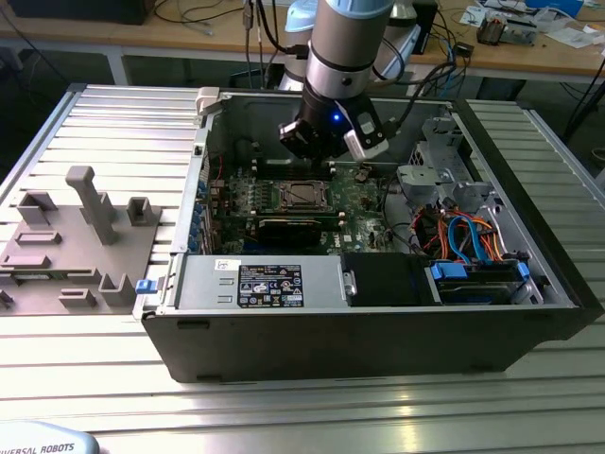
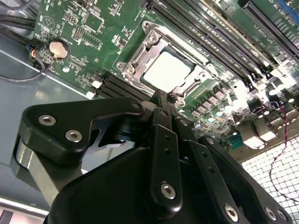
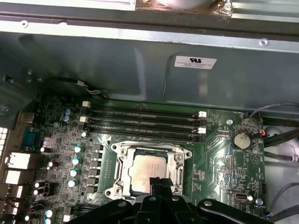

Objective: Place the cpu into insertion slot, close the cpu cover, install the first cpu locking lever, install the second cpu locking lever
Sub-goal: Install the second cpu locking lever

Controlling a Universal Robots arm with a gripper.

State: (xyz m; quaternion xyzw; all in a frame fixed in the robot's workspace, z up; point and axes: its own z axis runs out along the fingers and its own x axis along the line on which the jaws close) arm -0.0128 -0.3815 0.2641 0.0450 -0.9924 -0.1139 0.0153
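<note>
The arm reaches down into the open computer case in the exterior view, its gripper hanging just above the green board near the case's far wall. In both wrist views the fingers come together to a narrow tip with no gap showing between them; they look closed on nothing, poised over the near edge of the socket. The cpu sits flat in the socket, its silver-grey top showing through the square window of the cpu cover; the cover lies down around it, framing all four sides; in the second wrist view the same chip shows just beyond the fingertip. The memory slots run along one side of the socket, just beside the cover's edge, with the grey case wall close behind them; a round coin battery lies well apart; the closed fingertips hang above the socket's edge.
</note>
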